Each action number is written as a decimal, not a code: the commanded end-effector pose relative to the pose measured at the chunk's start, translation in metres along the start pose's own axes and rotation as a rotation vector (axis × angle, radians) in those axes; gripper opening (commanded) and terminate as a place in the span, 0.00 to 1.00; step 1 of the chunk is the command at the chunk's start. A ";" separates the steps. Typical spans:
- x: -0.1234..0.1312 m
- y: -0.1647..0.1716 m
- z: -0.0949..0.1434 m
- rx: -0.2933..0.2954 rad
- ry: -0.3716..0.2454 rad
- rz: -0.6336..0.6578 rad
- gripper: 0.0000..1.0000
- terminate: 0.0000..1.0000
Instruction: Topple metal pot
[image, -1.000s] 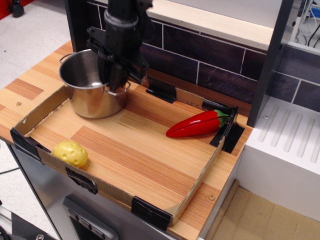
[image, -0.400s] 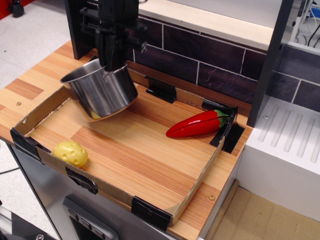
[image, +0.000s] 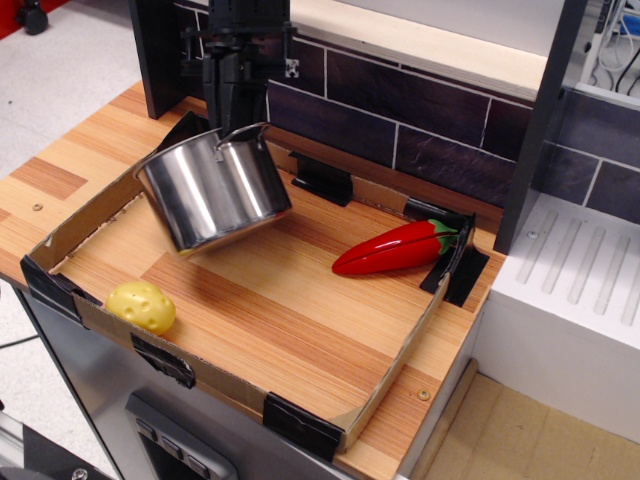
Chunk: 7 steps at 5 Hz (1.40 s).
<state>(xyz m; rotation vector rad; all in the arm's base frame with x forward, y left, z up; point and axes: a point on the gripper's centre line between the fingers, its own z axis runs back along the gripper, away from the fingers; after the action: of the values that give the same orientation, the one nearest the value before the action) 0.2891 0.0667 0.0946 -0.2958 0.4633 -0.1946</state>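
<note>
The metal pot (image: 220, 190) is shiny steel with a thin wire loop handle at its rim. It hangs tilted at the back left of the cardboard tray (image: 392, 368), mouth turned up and toward the back left, base toward the front right. Its lower edge is at or just above the wood floor; I cannot tell whether it touches. My black gripper (image: 232, 128) comes down from above and is shut on the pot's far rim, next to the handle. The inside of the pot is hidden.
A yellow potato toy (image: 141, 306) lies at the tray's front left corner. A red pepper toy (image: 395, 247) lies at the back right. A dark tiled wall (image: 400, 110) runs behind. A black post (image: 535, 120) and a white drainer (image: 575, 290) stand to the right.
The pot stood upright with my gripper on its rim. It has since been lifted by the rim and tipped, and has shifted a little right. My gripper has risen and moved back.
</note>
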 end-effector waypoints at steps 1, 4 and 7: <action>0.011 0.023 0.006 -0.014 0.013 0.019 0.00 0.00; -0.003 0.026 0.025 0.202 -0.246 0.007 1.00 0.00; -0.040 0.019 0.062 0.371 -0.508 0.123 1.00 0.00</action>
<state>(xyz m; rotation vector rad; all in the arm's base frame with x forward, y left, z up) 0.2863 0.1072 0.1390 0.0282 -0.0184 -0.0757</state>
